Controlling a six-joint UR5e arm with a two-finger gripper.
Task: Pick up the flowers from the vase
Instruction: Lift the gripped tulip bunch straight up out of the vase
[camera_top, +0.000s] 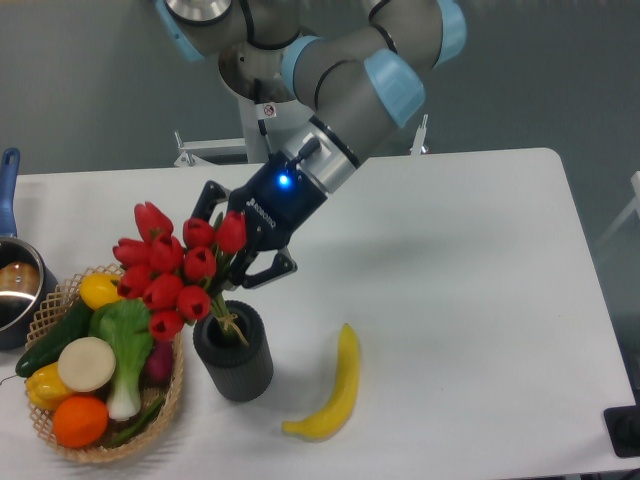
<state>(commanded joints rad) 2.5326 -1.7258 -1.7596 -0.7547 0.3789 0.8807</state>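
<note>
A: Gripper (237, 262) was angled down to the left, above the vase; its dark fingers (262, 272) were pressed in on the green stems just under the buds, pinching the flowers (180, 270); a blue light showed on the gripper body.

B: And the flowers themselves?

A: Red tulip buds bunched to the left of the fingers, leaning out over the near-left part of the table (450, 260); the stem ends were at the mouth of the vase (234, 351), lowest tips at or just inside the rim; could not tell whether they touched it.

B: Vase position?

A: Upright, dark grey, ribbed sides, near edge of the table, left of centre; just right of the wicker basket (60, 300), nearly touching it.

B: Basket contents?

A: An orange (79, 420) at the near side; a pale round disc-like item (85, 364) above it; a green-and-white leafy vegetable (127, 350) through the middle; a yellow pepper (43, 386) at the near left; a dark green cucumber (52, 340) along the left rim; a yellow lemon-like fruit (102, 290) at the far side, partly behind the lowest buds.

B: Anything else on the table?

A: A banana (332, 390) to the right of the vase, apart from it, curved, near the front edge; a steel pot (14, 285) with a blue handle at the far left edge, cut off by the frame, beside the basket.

B: Arm?

A: Grey links with light-blue joint caps, reaching down from the top centre.
</note>
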